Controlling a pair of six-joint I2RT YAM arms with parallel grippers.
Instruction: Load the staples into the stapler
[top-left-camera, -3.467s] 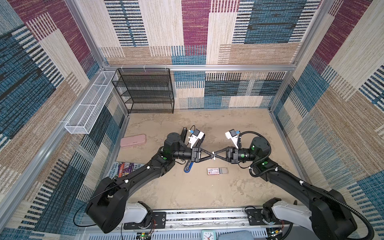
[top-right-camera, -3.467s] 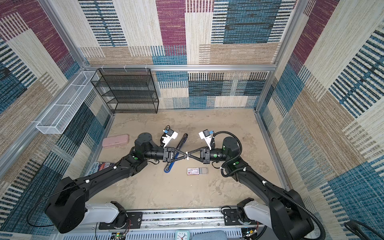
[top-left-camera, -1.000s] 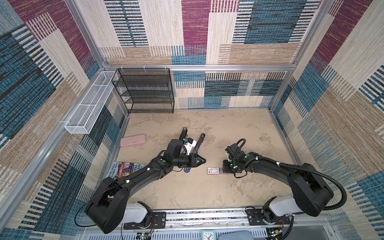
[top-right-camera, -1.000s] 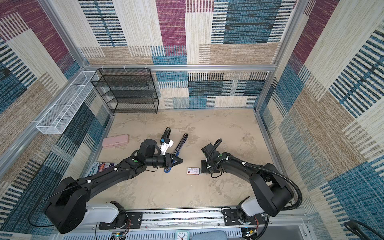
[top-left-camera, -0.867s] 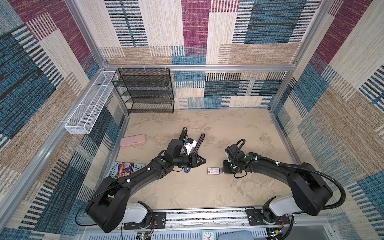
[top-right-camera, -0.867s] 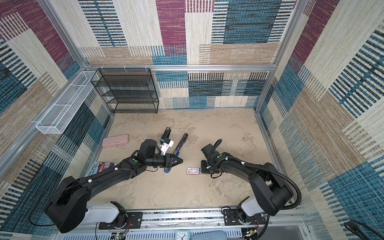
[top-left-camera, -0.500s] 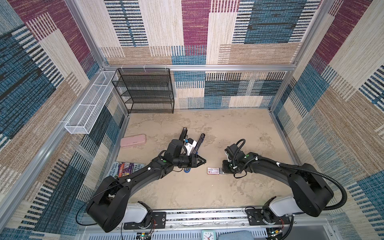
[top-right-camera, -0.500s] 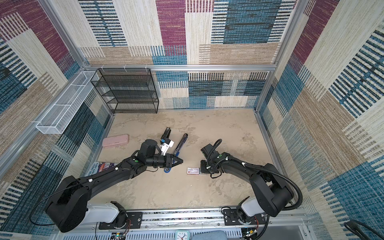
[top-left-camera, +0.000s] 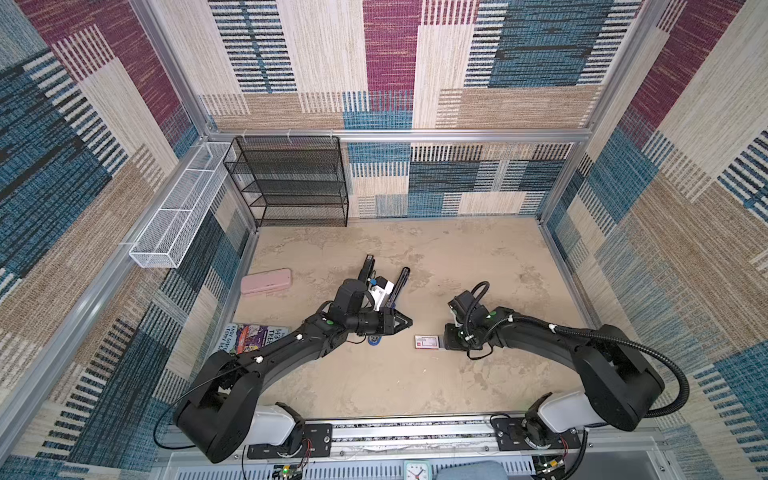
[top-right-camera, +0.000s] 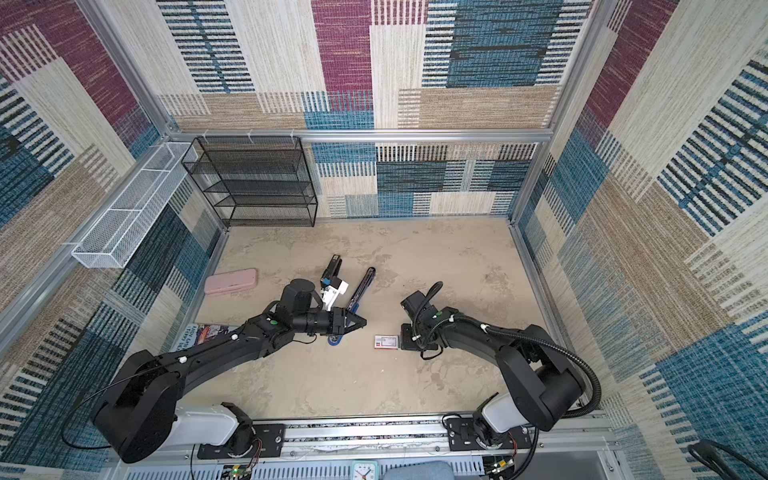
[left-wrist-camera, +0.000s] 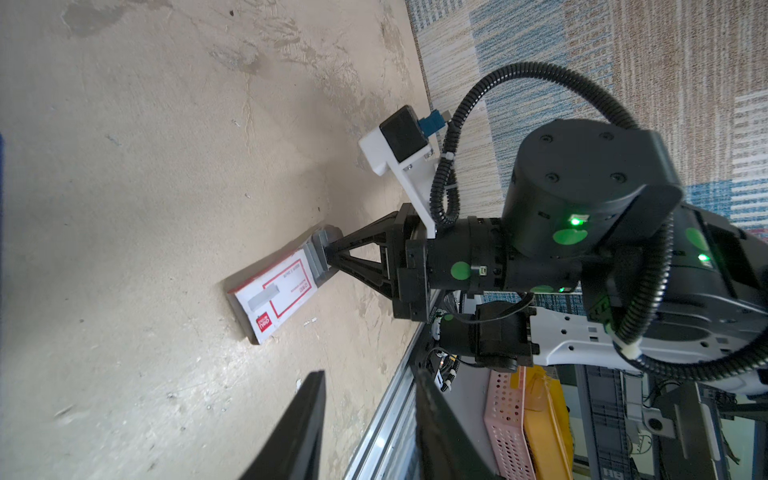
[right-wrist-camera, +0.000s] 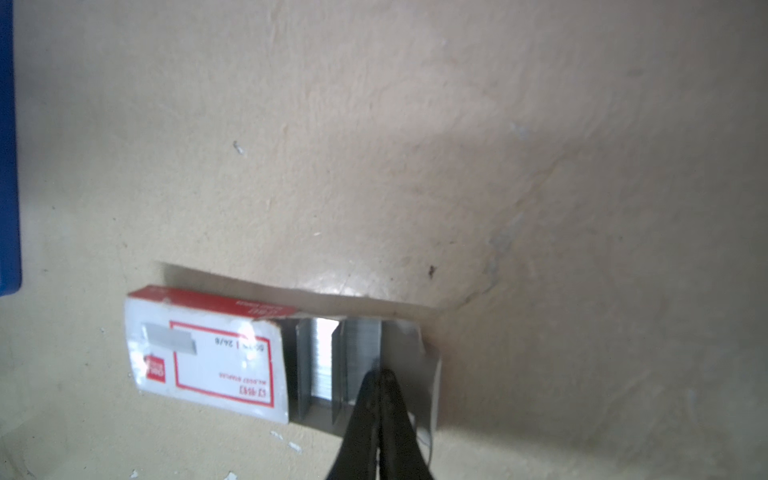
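Note:
The staples (right-wrist-camera: 323, 361) are grey strips in a grey tray (right-wrist-camera: 415, 374) that is slid partly out of a small white box with a red label (top-left-camera: 427, 342) (top-right-camera: 386, 341) (left-wrist-camera: 276, 291). My right gripper (right-wrist-camera: 380, 374) (top-left-camera: 446, 342) (left-wrist-camera: 330, 253) is shut, its tips resting on the strips at the tray's open end. The stapler (top-left-camera: 400, 282) (top-right-camera: 363, 289) lies opened in a V, black arms and a blue end (top-left-camera: 375, 340), partly under my left arm. My left gripper (left-wrist-camera: 369, 374) (top-left-camera: 406, 322) hovers open and empty, left of the box.
A pink oblong case (top-left-camera: 266, 281) lies at the left. A book (top-left-camera: 253, 334) sits by the left wall. A black mesh shelf (top-left-camera: 291, 183) stands at the back, with a white wire basket (top-left-camera: 178, 208) on the left wall. A metal rail (top-left-camera: 415, 432) borders the front.
Earlier the two grippers met tip to tip above the table's middle. Since then the right one has dropped to the tray and the left has drawn back. Over the last second the right arm shifted slightly.

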